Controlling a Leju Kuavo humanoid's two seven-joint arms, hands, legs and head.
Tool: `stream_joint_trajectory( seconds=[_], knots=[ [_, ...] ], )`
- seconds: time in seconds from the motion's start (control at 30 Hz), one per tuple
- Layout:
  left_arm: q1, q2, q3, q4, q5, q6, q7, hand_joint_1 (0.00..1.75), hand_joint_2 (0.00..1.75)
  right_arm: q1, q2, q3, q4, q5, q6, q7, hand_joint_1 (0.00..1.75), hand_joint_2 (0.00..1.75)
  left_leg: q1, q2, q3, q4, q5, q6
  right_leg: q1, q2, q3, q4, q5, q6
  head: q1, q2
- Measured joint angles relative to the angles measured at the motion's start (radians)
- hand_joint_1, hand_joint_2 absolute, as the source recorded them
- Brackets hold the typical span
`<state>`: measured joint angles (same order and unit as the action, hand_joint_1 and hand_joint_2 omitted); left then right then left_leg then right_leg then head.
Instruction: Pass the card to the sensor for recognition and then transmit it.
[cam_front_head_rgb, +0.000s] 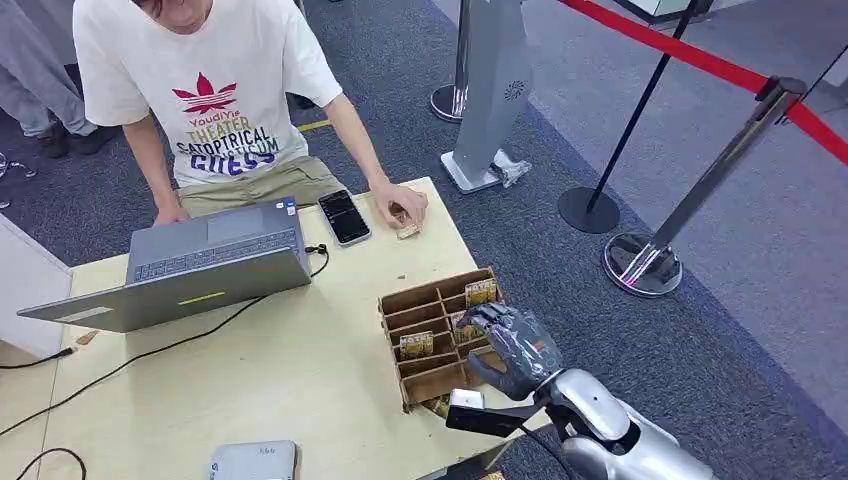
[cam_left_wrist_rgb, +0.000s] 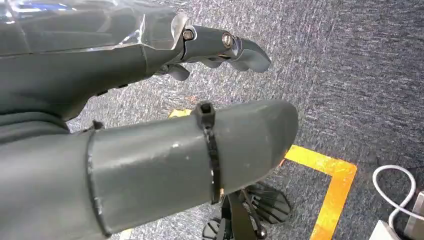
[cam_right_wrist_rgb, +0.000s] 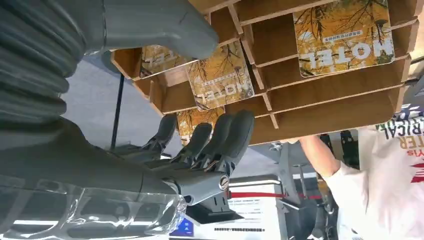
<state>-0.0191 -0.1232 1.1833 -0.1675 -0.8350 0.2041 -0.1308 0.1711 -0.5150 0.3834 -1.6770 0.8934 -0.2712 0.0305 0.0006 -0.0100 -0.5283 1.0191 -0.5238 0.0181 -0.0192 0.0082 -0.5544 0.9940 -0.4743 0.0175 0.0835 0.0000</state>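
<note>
Head view: a pale wooden bench (cam_front_head_rgb: 250, 380) carries a laptop (cam_front_head_rgb: 190, 265), a phone (cam_front_head_rgb: 344, 217) and, at its right side, a brown divided rack (cam_front_head_rgb: 425, 340) of slots. Several slots hold yellow cards; one card (cam_front_head_rgb: 416, 344) stands in a middle slot and another (cam_front_head_rgb: 480, 292) in the far corner slot. The right hand (cam_front_head_rgb: 515, 350) hovers over the rack's right side, palm down, fingers curled loosely downward and apart, holding nothing I can make out. A grey flat box (cam_front_head_rgb: 255, 462) lies at the near bench edge; possibly the sensor, cannot confirm. A person (cam_front_head_rgb: 205, 100) sits across the bench, one hand resting by the phone.

Left wrist view: the left hand (cam_left_wrist_rgb: 215, 47) hangs beside the robot over blue-grey carpet (cam_left_wrist_rgb: 350, 75) with a yellow floor mark (cam_left_wrist_rgb: 330, 185). Fingers look slightly apart with nothing in them.

Right wrist view: the right hand's fingers (cam_right_wrist_rgb: 220, 140) point toward the rack (cam_right_wrist_rgb: 320, 95), the thumb (cam_right_wrist_rgb: 155, 25) spread away from them. Nothing is pinched. Between thumb and fingers stands a card (cam_right_wrist_rgb: 220, 75) printed "HOTEL"; another card (cam_right_wrist_rgb: 345, 35) sits in a slot further off.

Judgement: the cards stand on edge in their slots, long edges along the dividers. The nearest card lies just ahead of the right fingertips, in the thumb-finger gap. The right hand is much the nearer; the pick looks not yet made.
</note>
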Motion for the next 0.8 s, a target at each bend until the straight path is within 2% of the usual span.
stream_joint_trajectory(
  seconds=[0.13,0.17,0.23,0.27,0.33,0.63,0.8],
  knots=[
    [0.000,0.000,0.006,0.000,0.000,0.000,0.000,0.00,0.00,0.002,-0.002,0.000,-0.001,-0.001,0.000,0.000,0.77,1.75,0.000,0.000,0.000,0.000,0.000,0.000,0.000,0.000,0.000,0.000,0.000,0.000,0.000,0.000],
    [0.000,-0.001,0.007,0.000,0.000,0.000,-0.002,0.00,0.00,0.002,-0.002,0.000,-0.002,-0.002,0.002,0.000,0.84,1.75,0.000,0.000,0.000,0.000,0.000,0.000,0.000,0.000,0.000,0.000,0.000,0.000,0.000,0.000],
    [0.000,-0.001,0.010,0.000,0.000,0.000,-0.006,0.00,0.00,0.002,-0.002,0.000,-0.001,-0.005,0.003,0.005,0.87,1.75,0.000,0.000,0.000,0.000,0.000,0.000,0.000,0.000,0.000,0.000,0.000,0.000,0.000,0.000],
    [0.000,-0.002,0.010,0.000,0.000,0.000,-0.007,0.00,0.00,0.002,-0.002,0.000,-0.001,-0.011,0.003,0.007,0.82,1.75,0.000,0.000,0.000,0.000,0.000,0.000,0.000,0.000,0.000,0.000,0.000,0.000,0.000,0.000],
    [0.000,-0.002,0.011,0.000,0.000,0.000,-0.008,0.00,0.00,0.004,-0.002,-0.002,0.000,-0.014,0.003,0.011,0.86,1.75,0.000,0.000,0.000,0.000,0.000,0.000,0.000,0.000,0.000,0.000,0.000,0.000,0.000,0.000],
    [0.002,-0.002,0.012,0.000,0.000,0.000,-0.008,0.00,0.00,0.033,-0.016,-0.019,0.001,-0.019,0.002,0.042,0.73,1.75,0.000,0.000,0.000,0.000,0.000,0.000,0.000,0.000,0.000,0.000,0.000,0.000,0.000,0.000],
    [0.003,-0.002,0.013,0.000,0.006,0.001,-0.006,0.00,0.00,0.034,-0.021,-0.024,0.002,-0.025,0.011,0.043,0.80,1.75,0.000,0.000,0.000,0.000,0.000,0.000,0.000,0.000,0.000,0.000,0.000,0.000,0.000,0.000]
  ],
)
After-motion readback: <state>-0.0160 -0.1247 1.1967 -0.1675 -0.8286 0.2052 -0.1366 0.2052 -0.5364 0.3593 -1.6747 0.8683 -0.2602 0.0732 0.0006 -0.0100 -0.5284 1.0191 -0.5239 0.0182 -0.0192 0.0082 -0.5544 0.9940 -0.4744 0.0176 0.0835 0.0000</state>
